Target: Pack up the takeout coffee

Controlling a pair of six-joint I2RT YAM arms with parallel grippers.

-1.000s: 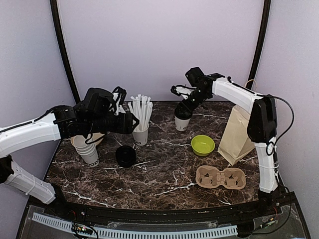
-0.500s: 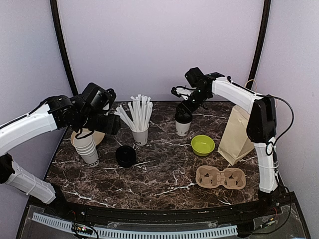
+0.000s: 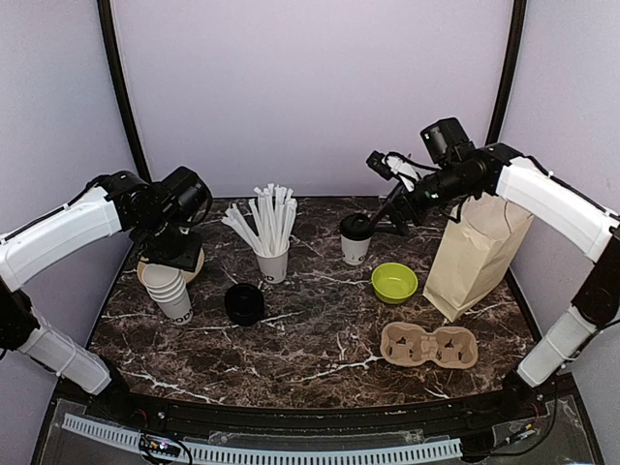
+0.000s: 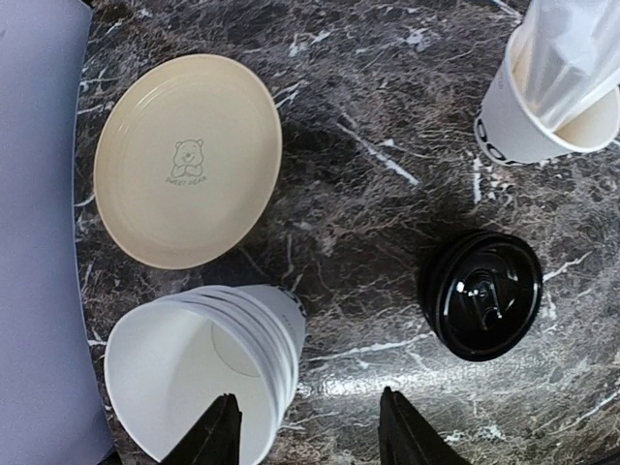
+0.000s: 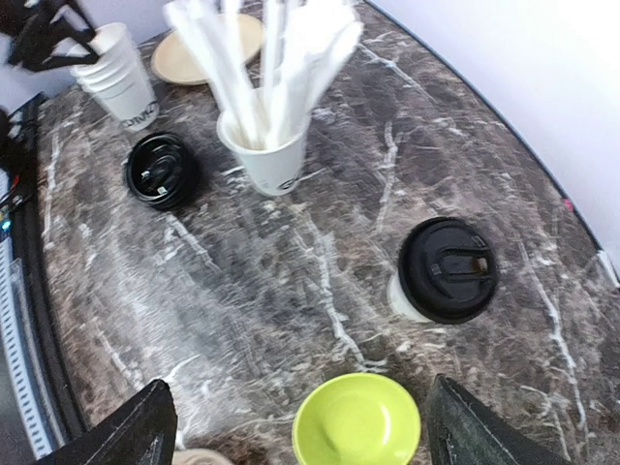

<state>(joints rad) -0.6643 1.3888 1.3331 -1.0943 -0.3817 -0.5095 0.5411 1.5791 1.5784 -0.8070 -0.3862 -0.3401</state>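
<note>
The takeout coffee (image 3: 356,238), a white paper cup with a black lid, stands alone at the back middle of the marble table; it also shows in the right wrist view (image 5: 447,270). My right gripper (image 3: 392,194) is open and empty, raised just right of the cup and apart from it; in its own view (image 5: 298,407) the jaws stand wide. My left gripper (image 3: 170,254) is open and empty above the stack of lidless cups (image 4: 199,373); in its own view (image 4: 308,412) one finger lies over the stack's rim.
A brown paper bag (image 3: 478,254) stands at the right. A cardboard cup carrier (image 3: 428,346) lies in front of it. A green bowl (image 3: 394,282), a cup of straws (image 3: 273,260), black lids (image 3: 244,303) and a beige plate (image 4: 189,160) are around.
My right gripper has let go of the coffee cup and drawn back up and to the right. My left arm has swung left from the straw cup to over the cup stack.
</note>
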